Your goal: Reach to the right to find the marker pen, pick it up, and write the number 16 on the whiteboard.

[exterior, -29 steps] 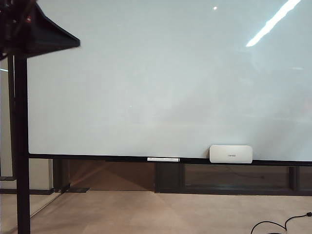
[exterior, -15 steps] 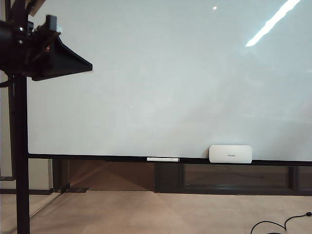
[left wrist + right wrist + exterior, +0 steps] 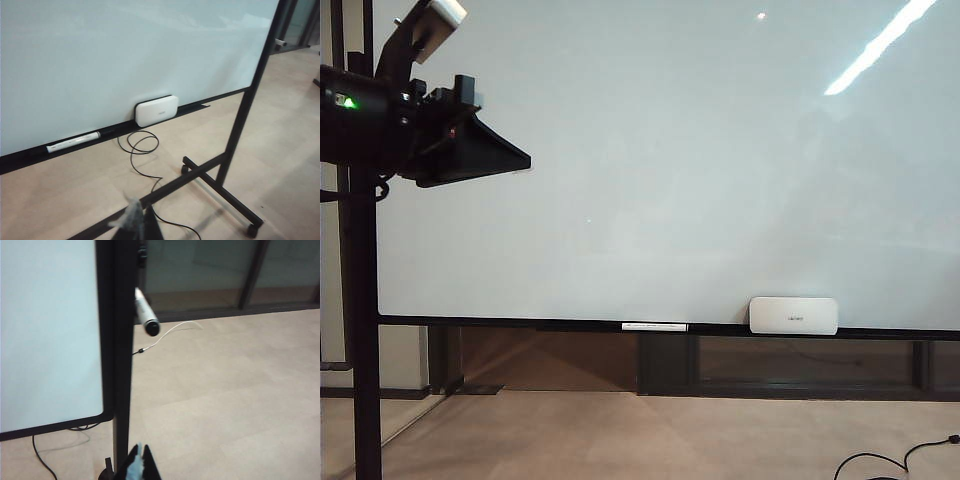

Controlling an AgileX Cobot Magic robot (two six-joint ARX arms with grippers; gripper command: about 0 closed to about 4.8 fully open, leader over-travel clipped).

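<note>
The whiteboard [image 3: 670, 180] fills most of the exterior view, and its face shows only light reflections. The number 16 is out of view. My left gripper [image 3: 525, 158] is a black wedge in front of the board's upper left corner, pointing right, shut and empty. In the left wrist view its tips [image 3: 139, 212] hang above the floor. The marker pen [image 3: 145, 313], a white barrel with a dark end, sticks out beside the board's black post [image 3: 120, 340] in the right wrist view. My right gripper [image 3: 139, 454] is shut and empty, well short of the pen.
A white eraser block [image 3: 793, 315] and a thin white stick [image 3: 654, 326] rest on the board's bottom ledge. A black cable [image 3: 142, 150] loops over the floor. The stand's foot bar with a caster [image 3: 225, 190] is to the right of the left gripper.
The left arm has swung down and to the right in front of the board's upper left corner, with more of its wrist now in view. The board, eraser and stick have not moved.
</note>
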